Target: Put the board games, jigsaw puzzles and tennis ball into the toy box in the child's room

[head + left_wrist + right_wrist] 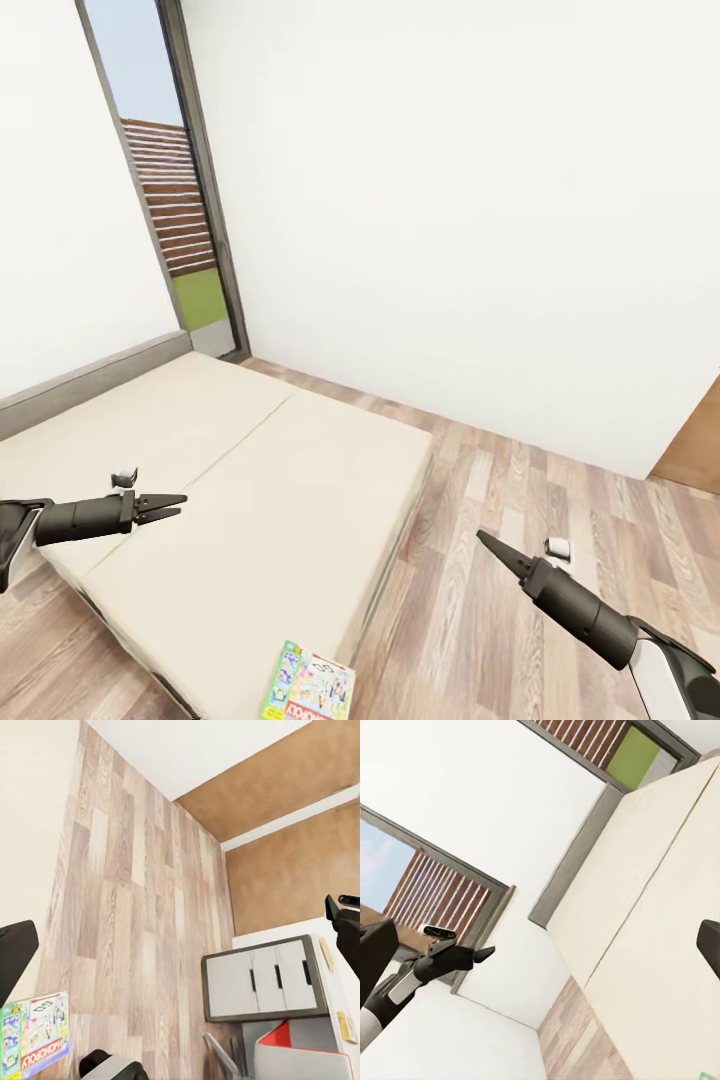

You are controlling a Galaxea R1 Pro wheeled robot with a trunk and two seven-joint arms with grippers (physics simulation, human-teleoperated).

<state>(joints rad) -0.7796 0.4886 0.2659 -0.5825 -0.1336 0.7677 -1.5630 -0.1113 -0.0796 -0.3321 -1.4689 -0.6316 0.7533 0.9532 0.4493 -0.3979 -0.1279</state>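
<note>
A board game (308, 686) lies on the bed's (260, 500) near corner; both arms hover empty. Left fingers (165, 508) apart; right fingers (497, 552) apart.

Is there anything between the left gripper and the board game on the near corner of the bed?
Nothing visible. Only bare mattress lies between the left gripper and the board game, which lies flat at the bed's near corner.

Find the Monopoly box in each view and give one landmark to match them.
Head view: Monopoly box at the bottom edge, on the bed's near corner.
Left wrist view: the box in the lower left corner.
Right wrist view: a green sliver at the bottom edge may be it; cannot tell.
Shared landmark: the bed.
</note>
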